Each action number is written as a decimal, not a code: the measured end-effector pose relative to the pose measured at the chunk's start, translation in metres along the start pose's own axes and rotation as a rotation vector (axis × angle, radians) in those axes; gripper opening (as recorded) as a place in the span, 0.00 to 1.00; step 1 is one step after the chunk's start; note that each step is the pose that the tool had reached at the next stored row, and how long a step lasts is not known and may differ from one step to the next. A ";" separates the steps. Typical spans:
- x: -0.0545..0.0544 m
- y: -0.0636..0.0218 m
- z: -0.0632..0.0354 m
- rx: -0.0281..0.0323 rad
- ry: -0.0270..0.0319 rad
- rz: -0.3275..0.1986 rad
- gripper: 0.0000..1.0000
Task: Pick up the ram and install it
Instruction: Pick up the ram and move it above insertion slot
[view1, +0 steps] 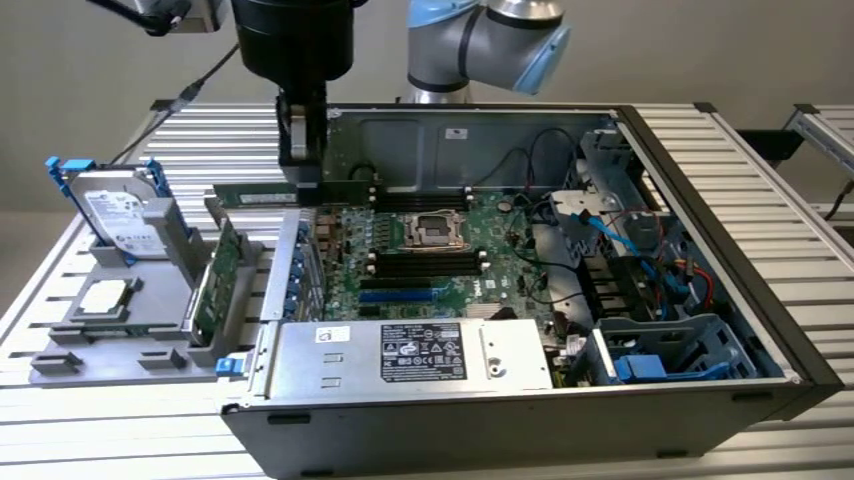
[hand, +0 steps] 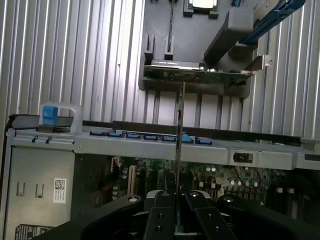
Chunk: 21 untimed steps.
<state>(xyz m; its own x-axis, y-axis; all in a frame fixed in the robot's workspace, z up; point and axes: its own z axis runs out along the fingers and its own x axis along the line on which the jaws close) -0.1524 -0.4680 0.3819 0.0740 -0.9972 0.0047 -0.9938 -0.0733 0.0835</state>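
The gripper (view1: 304, 178) is pinched tight on the ram (view1: 254, 192). The ram hangs in the air over the edge of the case (view1: 507, 432).

Open PC case (view1: 441, 140) lying on a slatted alu table (view1: 120, 440), motherboard (view1: 400, 270) facing up, PSU (view1: 414, 355) w/ white label at the near edge. On the exterior view's left, a grey holder (view1: 80, 350) carries a hard drive (view1: 118, 220), an upright green card (view1: 214, 285) and, prob., a CPU chip (view1: 107, 297).
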 end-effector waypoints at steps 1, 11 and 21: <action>-0.001 -0.0042 -0.0003 0.0001 0.0000 0.000 0.14; -0.011 -0.0467 -0.0021 0.0043 0.0060 0.001 0.14; -0.028 -0.0863 0.0008 0.0153 0.0244 0.002 0.14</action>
<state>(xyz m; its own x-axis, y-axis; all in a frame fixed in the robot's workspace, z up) -0.0687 -0.4339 0.3738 0.0738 -0.9968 0.0292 -0.9951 -0.0716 0.0682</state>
